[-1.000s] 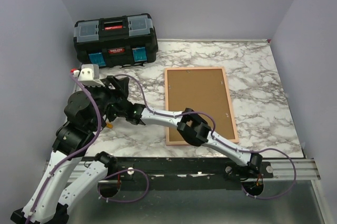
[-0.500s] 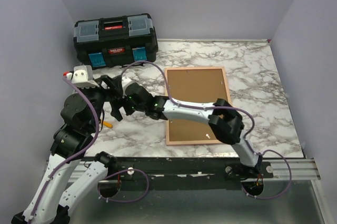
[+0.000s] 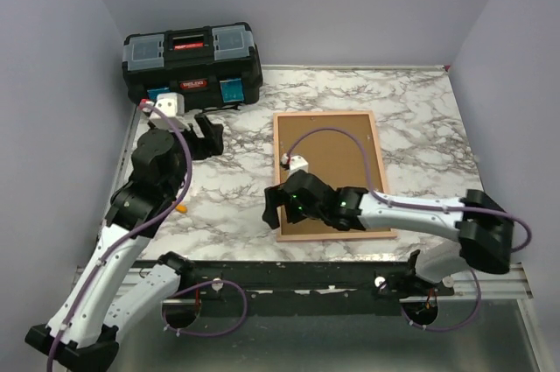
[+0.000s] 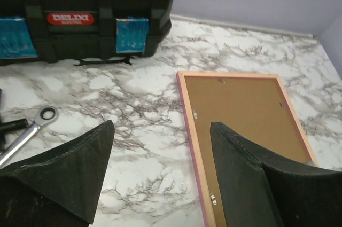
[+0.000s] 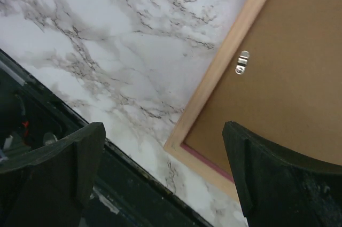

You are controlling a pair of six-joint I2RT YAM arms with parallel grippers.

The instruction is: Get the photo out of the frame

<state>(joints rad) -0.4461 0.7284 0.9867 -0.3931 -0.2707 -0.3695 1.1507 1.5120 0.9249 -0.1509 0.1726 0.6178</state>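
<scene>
The frame (image 3: pixel 324 115) lies face-down on the table (image 3: pixel 420 127), light, thin and stiff, photo hidden under its board (image 3: pixel 341 149) (probably flimsy, easily creased), so work the clips (image 5: pixel 242 62) first; left gripper (image 4: pixel 160 131) and right gripper (image 5: pixel 163 131) both gape empty.

The table (image 3: pixel 420 109) has a smooth, faintly sheeny marble-print top, white with grey veins. At centre-right of the overhead view, the frame (image 5: pixel 214 83) shows a narrow border of pale, matt, wood-like material with a pink edge. The backing board (image 3: pixel 328 162) inside it is brown matt fibreboard with a small bright metal clip (image 5: pixel 242 62). At upper left, the toolbox (image 4: pixel 80 2) is black moulded plastic with glossy blue latches. The wrench (image 4: pixel 26 133) is polished metal. The fingers (image 4: pixel 75 173) of the left gripper (image 4: pixel 161 125) and of the right gripper (image 5: pixel 163 125) are black, matt and finely grained.
</scene>
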